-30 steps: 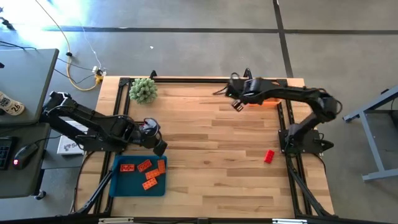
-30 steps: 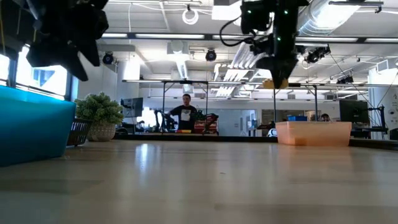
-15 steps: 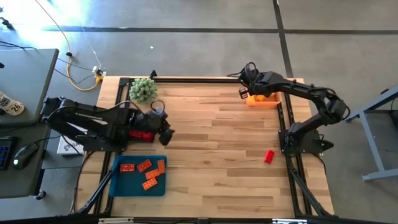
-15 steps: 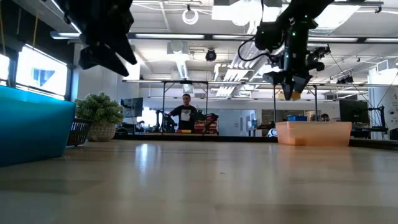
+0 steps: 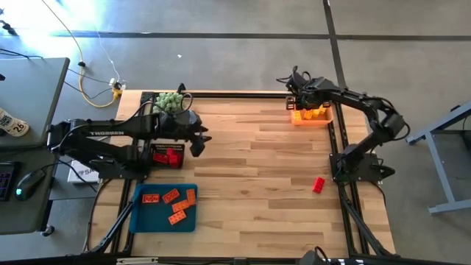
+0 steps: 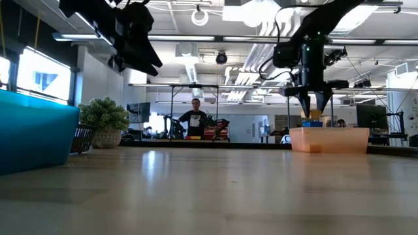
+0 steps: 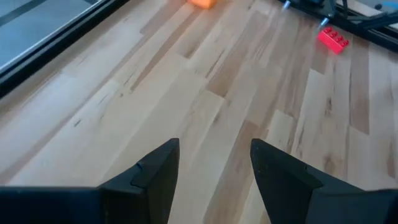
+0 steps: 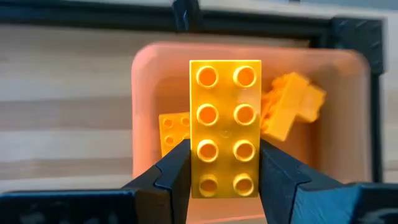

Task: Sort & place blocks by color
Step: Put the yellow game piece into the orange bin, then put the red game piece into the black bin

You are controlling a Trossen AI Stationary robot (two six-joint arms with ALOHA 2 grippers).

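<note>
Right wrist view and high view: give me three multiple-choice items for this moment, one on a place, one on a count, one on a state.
1. Where is the right gripper?
A. Above the orange bin
B. Above the blue tray
C. Beside the plant ball

2. How many red blocks lie in the blue tray?
A. One
B. Five
C. Nine

3. What state are the left gripper's fingers in?
A. Shut on a red block
B. Open, holding nothing
C. Shut on a yellow block

Answers: 1 A, the right wrist view looks down into the orange bin past a yellow block clamped between the fingers. 2 B, the high view shows five red blocks in the tray. 3 B, the left wrist view shows bare table between the spread fingers.
</note>
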